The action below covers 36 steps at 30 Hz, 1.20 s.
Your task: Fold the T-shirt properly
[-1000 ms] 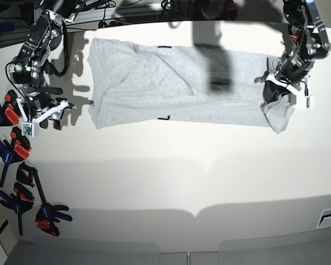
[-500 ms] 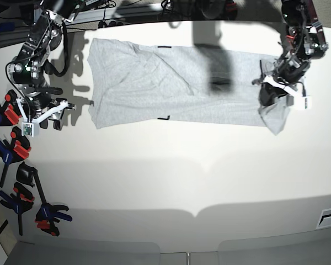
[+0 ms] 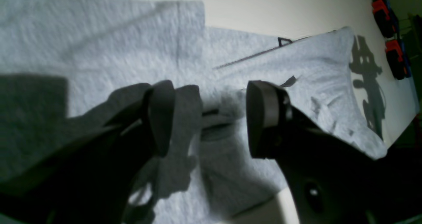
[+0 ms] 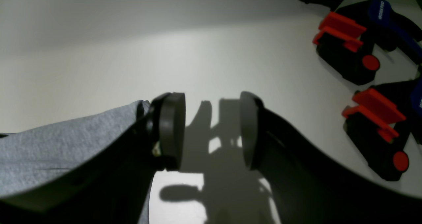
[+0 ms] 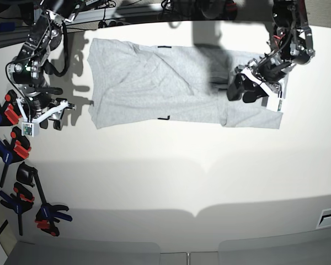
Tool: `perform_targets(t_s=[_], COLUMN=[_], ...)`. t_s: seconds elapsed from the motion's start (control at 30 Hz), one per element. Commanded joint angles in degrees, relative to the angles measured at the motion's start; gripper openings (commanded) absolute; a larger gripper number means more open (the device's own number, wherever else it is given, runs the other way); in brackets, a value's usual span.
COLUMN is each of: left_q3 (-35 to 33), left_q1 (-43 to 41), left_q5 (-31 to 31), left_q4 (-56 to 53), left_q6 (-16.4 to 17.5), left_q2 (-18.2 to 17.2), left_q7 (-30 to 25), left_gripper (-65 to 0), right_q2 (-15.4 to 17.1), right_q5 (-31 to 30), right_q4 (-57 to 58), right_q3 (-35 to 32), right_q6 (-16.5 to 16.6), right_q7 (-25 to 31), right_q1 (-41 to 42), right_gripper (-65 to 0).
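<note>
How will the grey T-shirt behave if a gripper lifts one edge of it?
The T-shirt would probably droop: it lies flat with soft wrinkles. It looks light and thin, so one pinch may lift several layers near the fold. It is unlikely to slide, since knit cloth grips the table.

Almost nothing here can be read. One blue clamp (image 4: pixel 392 16) at the upper right of the right wrist view carries small white lettering along its handle — too blurred to spell out. The T-shirt (image 5: pixel 154 83) shows only a few short black marks at its edges in the base view — no whole letters. No labels, numbers or signs are legible elsewhere.
</note>
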<state>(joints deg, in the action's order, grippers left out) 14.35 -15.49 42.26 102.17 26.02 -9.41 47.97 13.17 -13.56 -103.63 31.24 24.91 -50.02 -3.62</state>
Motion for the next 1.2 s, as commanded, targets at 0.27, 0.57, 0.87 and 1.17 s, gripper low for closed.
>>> perform_targets(t_s=[0.27,0.57,0.87,1.17], left_q3=[0.22,0.22,0.22,0.22], left_q1=[0.52,0.52,0.55,0.24], left_q5=[1.29,1.33,1.31,1.31], left_q4=[1.22,1.22,1.22,1.22], left_q6=[0.59,0.57,0.59,0.59], left_q2=[-4.26,-4.44,-4.46,-4.46], left_q7=[-4.57,-4.33,-4.33,-4.11], left_gripper=[-32.5,-32.5,-32.5,-32.5], right_q2=[0.81,0.76,-3.41,-5.27], right_q5=[-3.69,-12.41,-15.5,-15.04], right_q4=[-1.14,-0.81,0.42,12.24], right_q3=[0.24,0.24,0.24,0.24], right_q6=[0.17,0.42,0.57,1.68], right_q7=[-7.17,-16.55,-15.89,-9.64], right_q1=[0.7,-5.57,-7.89,-7.82], right_gripper=[-35.1,-23.0,-23.0,-23.0])
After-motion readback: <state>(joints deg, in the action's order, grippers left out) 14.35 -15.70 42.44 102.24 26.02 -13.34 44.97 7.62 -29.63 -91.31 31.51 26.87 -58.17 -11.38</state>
